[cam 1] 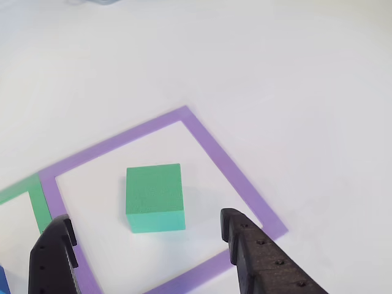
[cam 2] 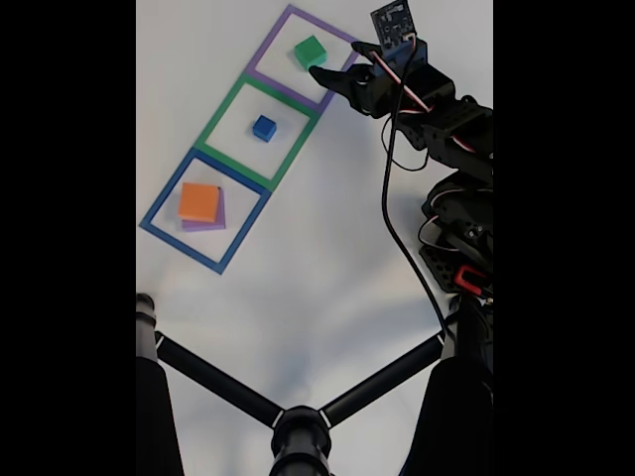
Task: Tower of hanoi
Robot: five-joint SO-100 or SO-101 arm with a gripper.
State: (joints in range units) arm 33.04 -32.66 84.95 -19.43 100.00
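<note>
A green cube [cam 1: 155,197] [cam 2: 310,51] sits inside the purple tape square [cam 1: 211,153] [cam 2: 288,18]. My gripper [cam 1: 144,217] [cam 2: 335,59] is open just in front of it, with one black finger [cam 1: 55,251] to the left and the other [cam 1: 251,245] to the right of the cube; neither touches it. In the fixed view, a small blue cube [cam 2: 264,127] rests in the green square [cam 2: 220,109]. An orange block [cam 2: 199,201] lies on top of a purple block [cam 2: 220,220] in the blue square [cam 2: 159,208].
The three tape squares form a diagonal row on the white table [cam 2: 327,258]. My arm's base [cam 2: 458,228] and a black cable [cam 2: 397,228] are at the right. A black three-legged stand [cam 2: 298,426] crosses the bottom of the fixed view.
</note>
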